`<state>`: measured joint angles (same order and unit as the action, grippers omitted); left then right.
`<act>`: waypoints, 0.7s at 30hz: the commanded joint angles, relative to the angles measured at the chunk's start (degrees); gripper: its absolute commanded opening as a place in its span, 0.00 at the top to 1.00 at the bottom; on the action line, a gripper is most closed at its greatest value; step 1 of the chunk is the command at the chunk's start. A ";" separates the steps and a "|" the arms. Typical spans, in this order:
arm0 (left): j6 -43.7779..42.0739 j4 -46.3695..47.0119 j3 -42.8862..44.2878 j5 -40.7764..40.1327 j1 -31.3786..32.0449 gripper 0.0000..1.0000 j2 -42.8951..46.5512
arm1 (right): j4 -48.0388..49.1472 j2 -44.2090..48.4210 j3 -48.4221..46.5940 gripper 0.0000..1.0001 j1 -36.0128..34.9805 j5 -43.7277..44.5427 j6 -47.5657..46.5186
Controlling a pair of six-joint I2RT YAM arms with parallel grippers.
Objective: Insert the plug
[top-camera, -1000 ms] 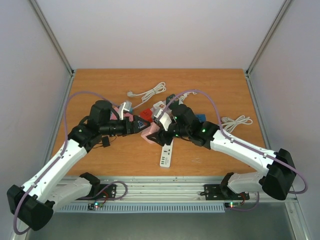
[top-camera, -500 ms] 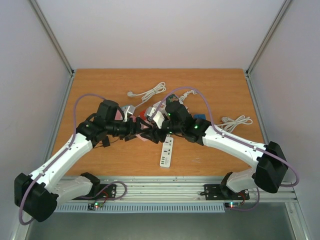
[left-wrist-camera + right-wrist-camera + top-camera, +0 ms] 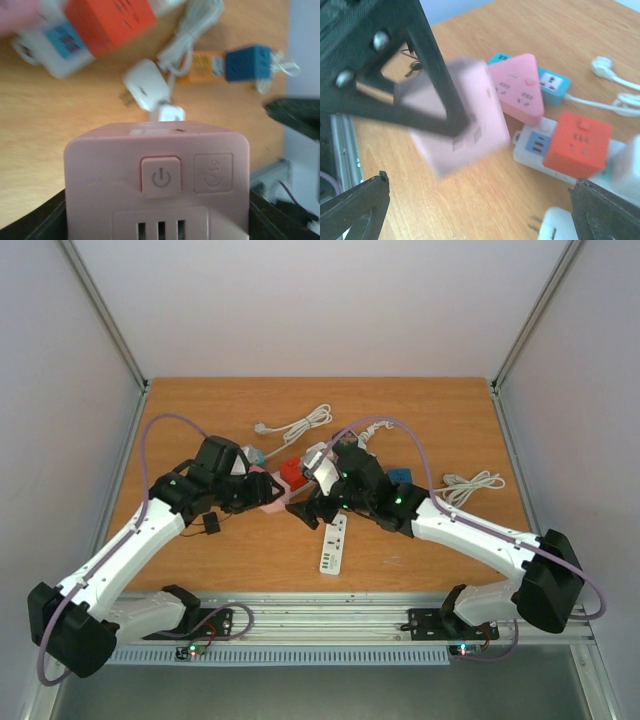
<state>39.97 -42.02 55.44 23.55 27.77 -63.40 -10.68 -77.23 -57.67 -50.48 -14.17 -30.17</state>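
My left gripper [image 3: 156, 222] is shut on a pink cube socket [image 3: 156, 170] and holds it above the table; its power button and slots face the wrist camera. In the top view the cube [image 3: 270, 490] sits at the left gripper [image 3: 258, 492]. In the right wrist view the cube [image 3: 470, 120] is blurred between the left arm's black fingers [image 3: 437, 75]. My right gripper [image 3: 480, 210] is open and empty, just right of the cube [image 3: 300, 512]. A white plug [image 3: 147, 90] with its cable lies on the table beyond the cube; it also shows at the bottom of the right wrist view [image 3: 560, 227].
A red cube socket [image 3: 292, 472] on a white strip [image 3: 532, 145], a pink triangular socket [image 3: 520, 87] and a blue socket [image 3: 554, 84] lie in a cluster. A blue cube [image 3: 250, 62] and orange adapter [image 3: 202, 65] lie farther off. A white power strip [image 3: 333, 545] and two cable bundles [image 3: 300, 425] [image 3: 470, 483] lie around.
The two grippers were together at the pink cube. The left gripper has drawn back to the left with the cube, and the right gripper now stands open and apart from it.
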 commanded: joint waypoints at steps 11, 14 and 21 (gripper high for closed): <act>-3.90 -7.37 9.83 -45.09 -0.21 0.62 -10.78 | -7.02 7.75 7.71 0.02 -0.30 16.14 22.05; -4.00 -6.34 10.23 -46.90 -0.47 0.63 -13.75 | -7.98 7.88 8.35 0.02 -0.19 17.55 22.67; -3.70 -4.62 9.98 -46.04 -1.61 0.64 -17.94 | -9.22 7.80 9.14 0.02 -0.23 18.25 22.71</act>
<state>36.60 -49.21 63.83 -19.75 27.07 -80.14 -18.92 -70.37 -49.28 -50.48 2.24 -8.73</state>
